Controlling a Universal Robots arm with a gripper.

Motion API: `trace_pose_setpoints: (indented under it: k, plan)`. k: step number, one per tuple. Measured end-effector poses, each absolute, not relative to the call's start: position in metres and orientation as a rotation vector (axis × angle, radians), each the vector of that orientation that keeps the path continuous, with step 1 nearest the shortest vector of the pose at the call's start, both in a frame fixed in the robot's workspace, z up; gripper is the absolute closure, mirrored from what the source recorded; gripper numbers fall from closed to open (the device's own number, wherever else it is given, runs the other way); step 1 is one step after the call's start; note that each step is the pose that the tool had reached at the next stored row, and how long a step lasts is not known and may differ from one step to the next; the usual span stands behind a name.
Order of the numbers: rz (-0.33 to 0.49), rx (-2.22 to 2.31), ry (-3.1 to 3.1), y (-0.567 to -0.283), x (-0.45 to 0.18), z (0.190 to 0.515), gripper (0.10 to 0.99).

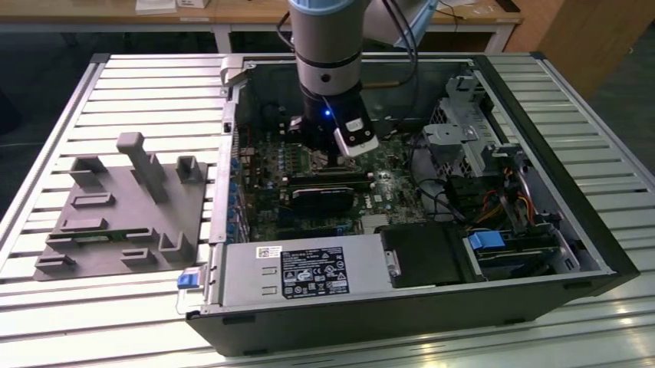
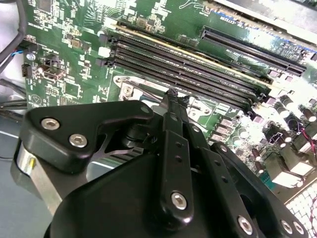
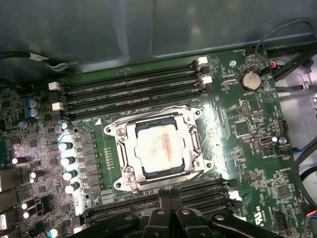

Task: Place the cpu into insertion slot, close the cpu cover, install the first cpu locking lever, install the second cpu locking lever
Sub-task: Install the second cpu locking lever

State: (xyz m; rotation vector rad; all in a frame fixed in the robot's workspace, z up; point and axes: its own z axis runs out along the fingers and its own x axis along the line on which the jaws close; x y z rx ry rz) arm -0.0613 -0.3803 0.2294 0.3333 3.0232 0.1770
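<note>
The cpu, a dull silver square chip, lies flat in the insertion slot on the green board. The cpu cover, a thin silver frame, lies down around the chip's edges. A thin wire lever runs along the socket's edge nearest the fingers. My gripper hovers just beside that edge with its black fingers pressed together and nothing between them. In the second wrist view the gripper points at a silver corner of the socket. In the exterior view the gripper reaches down into the open computer case.
Long black memory slots flank the socket on two sides. A black card and a grey power supply sit near the case front. A drive cage with cables is at the exterior view's right. A grey fixture plate lies at its left.
</note>
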Motion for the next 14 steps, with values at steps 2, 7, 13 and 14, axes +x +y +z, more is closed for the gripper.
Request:
trace_pose_setpoints:
  k: [2,7,13,14]
  plan:
    - [0.19,0.334,3.023,-0.382,-0.063,0.228,0.984]
    - [0.22,0.336,3.023,-0.387,-0.07,0.224,0.984]
    - [0.282,0.339,3.022,-0.395,-0.073,0.221,0.984]
    - [0.294,0.34,3.022,-0.397,-0.073,0.22,0.984]
